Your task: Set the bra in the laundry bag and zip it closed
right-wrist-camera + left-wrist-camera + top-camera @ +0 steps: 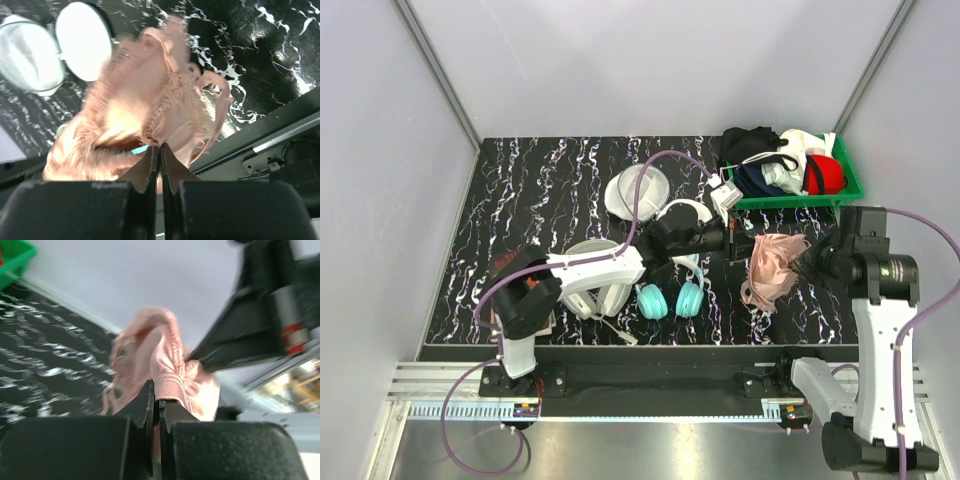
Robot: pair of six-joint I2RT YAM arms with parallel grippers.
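The pale pink bra hangs bunched between my two grippers, just above the black marbled table, right of centre. My left gripper reaches in from the left and is shut on a ribbed band of the bra, seen at its tips. My right gripper holds the other side, its jaws pressed together on a fold of the bra at the tips. The white round mesh laundry bag lies open on the table, behind and to the left, apart from both grippers.
A green bin with dark, white and red garments stands at the back right. White-grey headphones and teal headphones lie under and beside the left arm. Grey walls enclose the table.
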